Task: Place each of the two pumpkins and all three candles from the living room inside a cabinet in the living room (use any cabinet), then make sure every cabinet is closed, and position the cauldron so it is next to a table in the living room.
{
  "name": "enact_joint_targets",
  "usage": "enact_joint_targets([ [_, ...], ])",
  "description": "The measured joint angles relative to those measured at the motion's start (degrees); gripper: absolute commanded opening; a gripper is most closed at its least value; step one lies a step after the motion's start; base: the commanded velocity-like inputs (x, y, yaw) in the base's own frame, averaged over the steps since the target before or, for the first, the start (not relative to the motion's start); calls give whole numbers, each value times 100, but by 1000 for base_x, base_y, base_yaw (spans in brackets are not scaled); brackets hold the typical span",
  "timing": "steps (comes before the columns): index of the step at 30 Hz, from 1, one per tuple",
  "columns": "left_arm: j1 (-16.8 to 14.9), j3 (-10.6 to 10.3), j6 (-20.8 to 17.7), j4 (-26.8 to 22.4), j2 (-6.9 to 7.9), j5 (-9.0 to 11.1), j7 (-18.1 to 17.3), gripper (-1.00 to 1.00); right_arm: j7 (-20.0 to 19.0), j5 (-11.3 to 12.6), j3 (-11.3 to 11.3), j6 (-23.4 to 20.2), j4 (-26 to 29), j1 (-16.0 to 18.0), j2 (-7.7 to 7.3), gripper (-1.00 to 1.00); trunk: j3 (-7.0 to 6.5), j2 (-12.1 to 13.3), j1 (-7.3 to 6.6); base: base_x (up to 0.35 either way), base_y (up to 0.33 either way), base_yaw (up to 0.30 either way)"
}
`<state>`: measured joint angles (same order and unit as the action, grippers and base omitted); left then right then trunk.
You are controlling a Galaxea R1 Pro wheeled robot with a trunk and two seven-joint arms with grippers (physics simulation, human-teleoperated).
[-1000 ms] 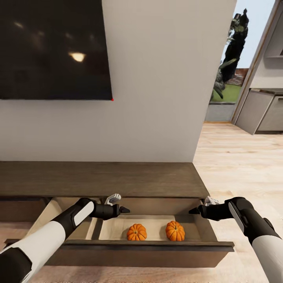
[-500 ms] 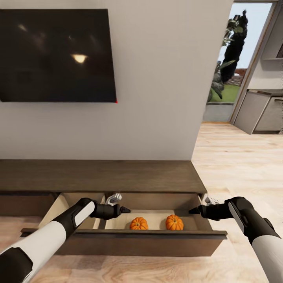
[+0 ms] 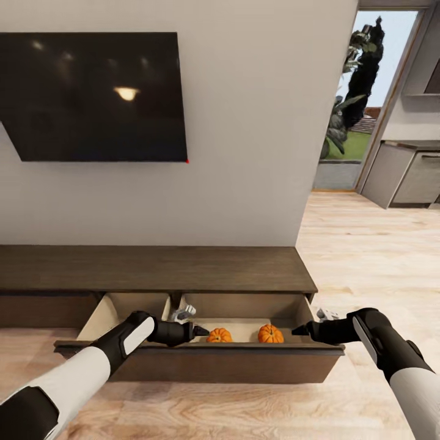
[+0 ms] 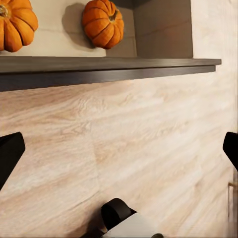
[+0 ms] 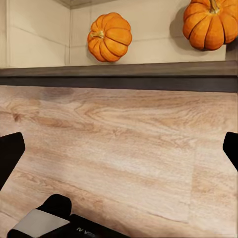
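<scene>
Two orange pumpkins (image 3: 219, 335) (image 3: 270, 333) lie side by side in the open drawer (image 3: 201, 362) of the long dark brown cabinet (image 3: 153, 269). My left gripper (image 3: 200, 331) hovers just left of the left pumpkin, over the drawer's front edge. My right gripper (image 3: 299, 330) hangs at the drawer's right end, just right of the other pumpkin. Both stand open and empty. In the left wrist view, both pumpkins (image 4: 103, 22) (image 4: 15, 22) sit beyond the drawer front, with the fingertips (image 4: 10, 153) spread wide over the floor. The right wrist view gives the same pair (image 5: 110, 36) (image 5: 210, 24) past widely spread fingertips (image 5: 10, 153).
A black TV (image 3: 91, 91) hangs on the white wall above the cabinet. The pale wood floor (image 3: 366, 256) runs right toward a doorway with a glass door (image 3: 351, 110) and grey kitchen units (image 3: 403, 174). Closed drawer fronts (image 3: 36, 308) continue to the left.
The whole view has drawn back, so cabinet and drawer look farther and smaller. Both grippers, earlier over the drawer's inside, now sit at its front edge, still open.
</scene>
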<state>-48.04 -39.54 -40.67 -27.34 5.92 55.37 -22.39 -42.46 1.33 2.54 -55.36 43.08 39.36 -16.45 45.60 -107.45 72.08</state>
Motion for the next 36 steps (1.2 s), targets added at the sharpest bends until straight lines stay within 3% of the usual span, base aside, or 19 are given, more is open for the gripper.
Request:
enact_joint_targets([
  [1,70,-181,9,10,-29,-4,9,100,18,-12,-22,36,-4,-15,7,100,-17,40,-22,-3,1,0],
  [5,158,-503,26,123,-52,0,8,100,41,-52,-52,86,-44,-57,15,100,-90,201,-110,-1,0,0],
  [6,218,-637,46,181,-76,-6,9,100,48,-176,-144,123,-68,-134,21,100,-89,202,-110,0,0,0],
  [8,362,-812,187,231,-119,-3,15,100,53,-413,-330,426,-102,-338,43,100,-90,202,-110,0,0,0],
  [12,565,-1001,662,408,-171,-3,23,100,100,-620,-427,1149,-330,-676,215,100,-90,202,-110,0,0,0],
  [15,624,-1101,1155,1009,-423,-5,24,100,215,-775,-443,1541,-685,-779,334,100,-90,202,-110,0,0,0],
  [19,636,-1122,1671,1610,-756,-7,24,100,260,-833,-447,1906,-914,-802,385,100,-90,202,-110,0,0,0],
  [25,638,-1126,1851,1779,-861,-8,32,100,280,-841,-455,2248,-1034,-809,403,100,-90,202,-110,0,0,0],
  [26,638,-1126,1901,1792,-863,-14,35,100,351,-842,-456,2587,-1121,-808,431,100,-90,202,-110,0,0,0],
  [30,648,-1128,2451,1823,-864,-11,42,100,922,-835,-456,3402,-1350,-810,612,100,-90,202,-110,0,0,0],
  [33,688,-1135,3253,2173,-985,-9,295,100,2060,-846,-475,4324,-1690,-810,907,100,-90,202,-110,0,0,0],
  [36,696,-1135,3528,2320,-1081,-9,743,100,2684,-883,-535,4788,-1904,-808,1091,100,-90,202,-110,0,0,0],
])
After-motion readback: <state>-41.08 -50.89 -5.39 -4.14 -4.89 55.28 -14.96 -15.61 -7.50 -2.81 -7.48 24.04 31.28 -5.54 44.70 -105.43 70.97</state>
